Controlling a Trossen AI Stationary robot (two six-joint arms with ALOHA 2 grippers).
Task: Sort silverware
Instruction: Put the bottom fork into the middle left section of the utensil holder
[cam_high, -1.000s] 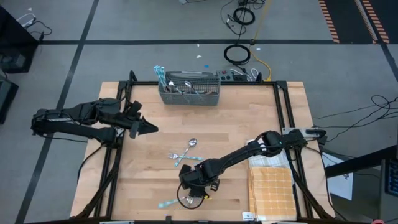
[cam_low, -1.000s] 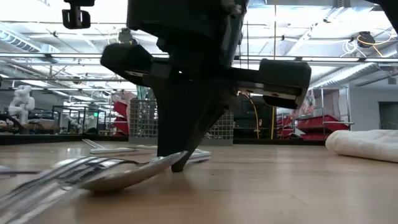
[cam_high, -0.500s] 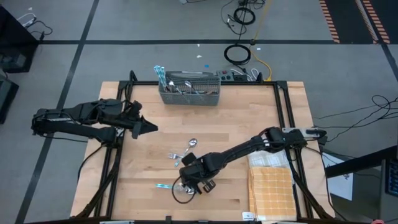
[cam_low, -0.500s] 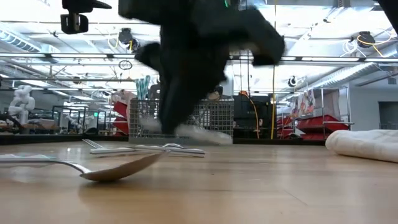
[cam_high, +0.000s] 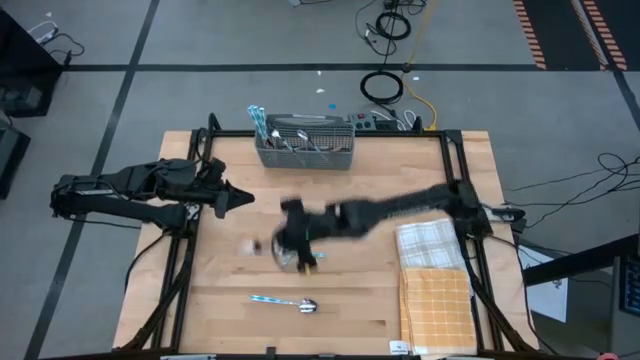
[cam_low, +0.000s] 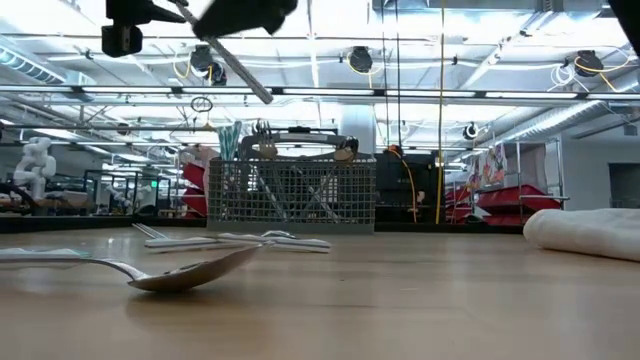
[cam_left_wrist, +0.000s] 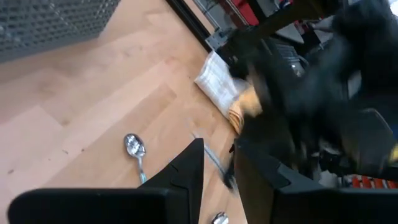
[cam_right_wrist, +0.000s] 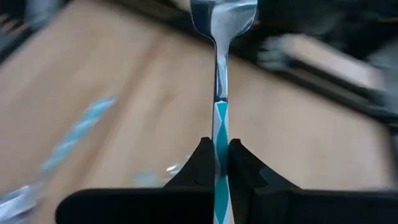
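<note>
My right gripper (cam_high: 290, 240) hangs blurred above the table's middle, shut on a blue-handled piece of silverware (cam_right_wrist: 219, 87) whose silver head runs out of the right wrist view. In the low view the piece (cam_low: 238, 68) slants down from the gripper, high above the wood. A blue-handled spoon (cam_high: 287, 302) lies flat near the front edge, also seen as the spoon (cam_low: 185, 275) in the low view. More silverware (cam_low: 235, 240) lies on the wood behind it. My left gripper (cam_high: 243, 199) waits open above the table's left side, holding nothing. My right gripper pinches the blue-and-white patterned handle (cam_right_wrist: 220, 127) between its two fingers (cam_right_wrist: 203, 163). The fingers lie along the piece, whose neck and silver head stick out past the fingertips. The piece is lifted clear of the table and sits tilted.
A grey mesh basket (cam_high: 305, 147) with silverware in it stands at the far edge. A white cloth (cam_high: 428, 240) and an orange checked cloth (cam_high: 435, 305) lie at the right. A spoon (cam_left_wrist: 134, 147) lies on the wood ahead of my left gripper (cam_left_wrist: 219, 168).
My right gripper has risen from the wood near the front edge and swung toward the table's middle and far side, rolling as it went, with the blue-handled piece lifted clear. The blue-handled spoon has stayed on the table near the front edge.
</note>
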